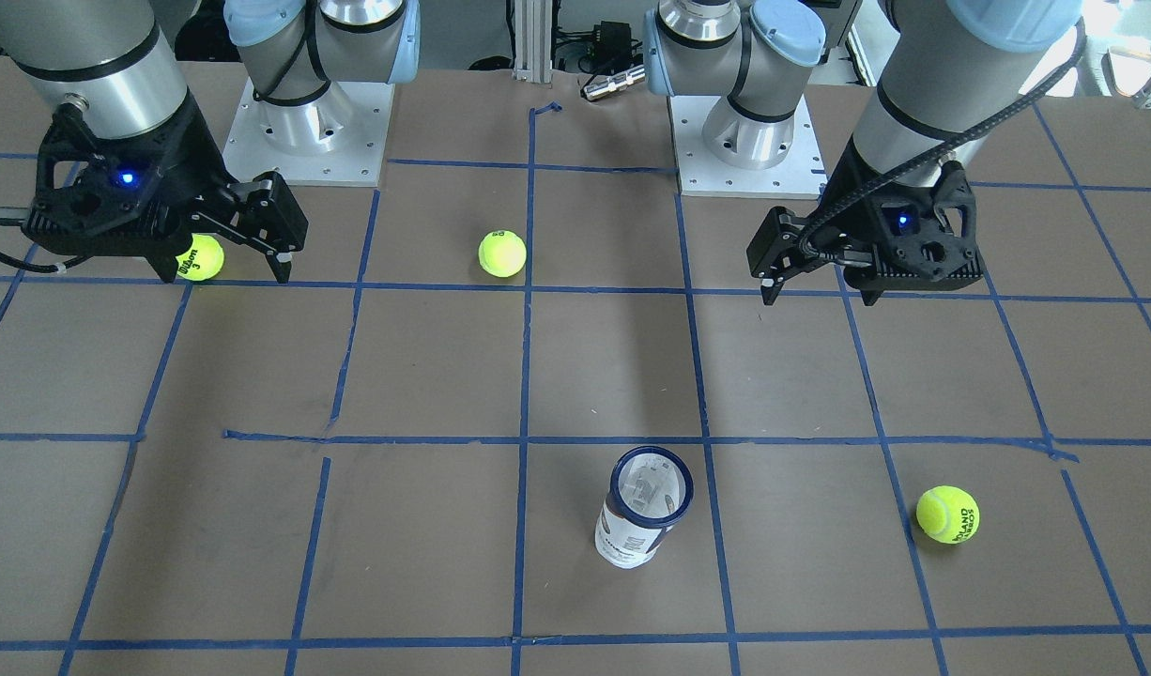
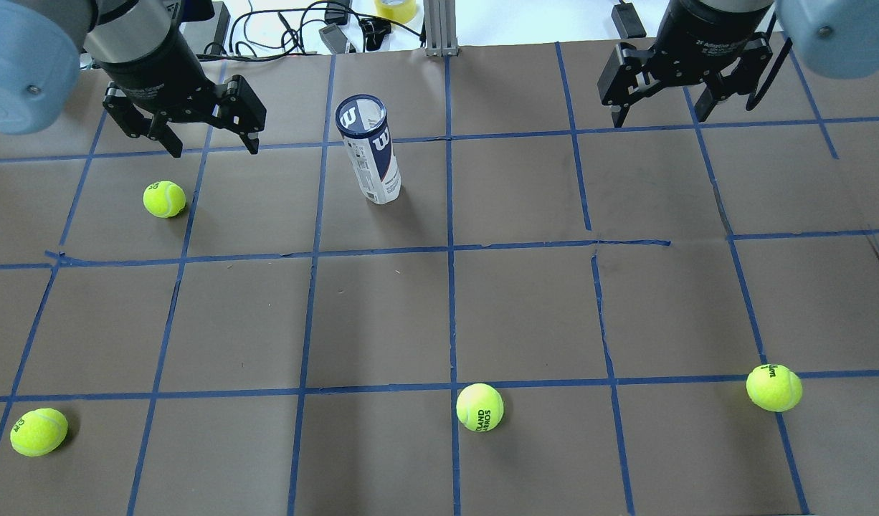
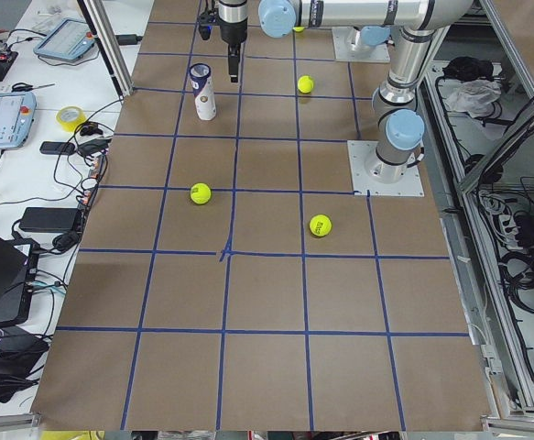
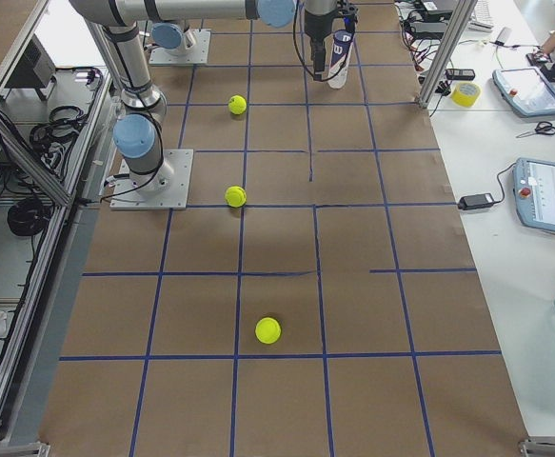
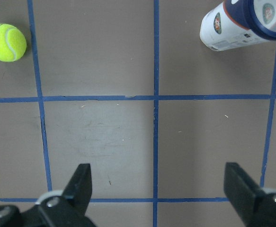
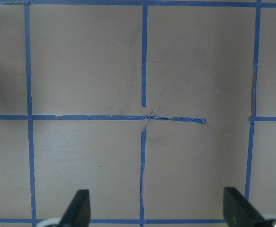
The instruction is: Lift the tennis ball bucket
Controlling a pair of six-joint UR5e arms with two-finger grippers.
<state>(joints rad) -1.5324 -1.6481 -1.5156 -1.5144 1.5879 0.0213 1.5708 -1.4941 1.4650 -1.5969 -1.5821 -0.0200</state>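
Observation:
The tennis ball bucket point(image 2: 371, 154) is a slim white can with a navy rim and a white "W". It stands upright on the brown table, and also shows in the front-facing view point(image 1: 641, 512) and at the top right of the left wrist view point(image 5: 242, 26). My left gripper point(image 2: 214, 149) is open and empty, held above the table to the can's left, apart from it. It also shows in the front-facing view point(image 1: 820, 296). My right gripper point(image 2: 658, 120) is open and empty over bare table, far to the can's right. It also shows in the front-facing view point(image 1: 225, 275).
Several loose yellow-green tennis balls lie on the blue-taped grid: one near the left gripper point(image 2: 164, 198), one at the near left point(image 2: 39, 431), one near the middle point(image 2: 480, 407) and one at the near right point(image 2: 773, 387). Cables and a tape roll point(image 2: 395, 8) lie beyond the far edge.

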